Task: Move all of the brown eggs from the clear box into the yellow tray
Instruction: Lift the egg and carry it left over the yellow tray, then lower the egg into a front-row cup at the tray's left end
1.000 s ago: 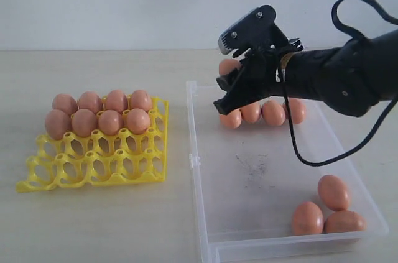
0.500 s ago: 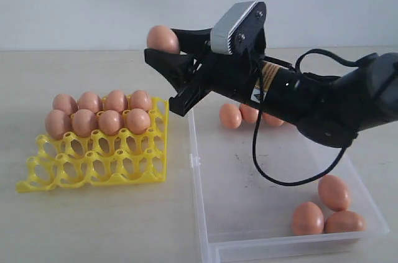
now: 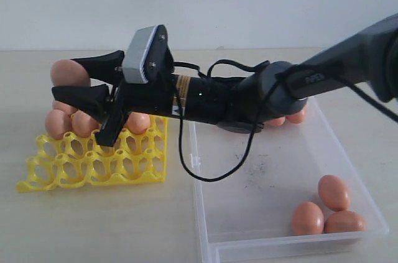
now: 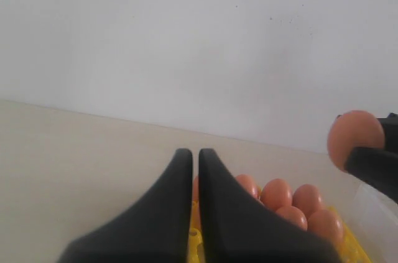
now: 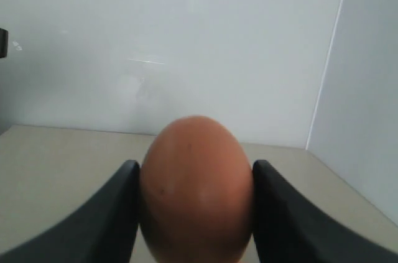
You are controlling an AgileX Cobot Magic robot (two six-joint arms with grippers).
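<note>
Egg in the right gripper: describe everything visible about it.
The brown egg is smooth, matte, orange-brown and oval, with no crack visible. It is clamped between the two black fingers of the right gripper, which press on its opposite sides, and part of it pokes past their tips. It hangs in the air, touching nothing but the fingers. In the exterior view it appears above the back-left part of the yellow tray, over the seated eggs.
</note>
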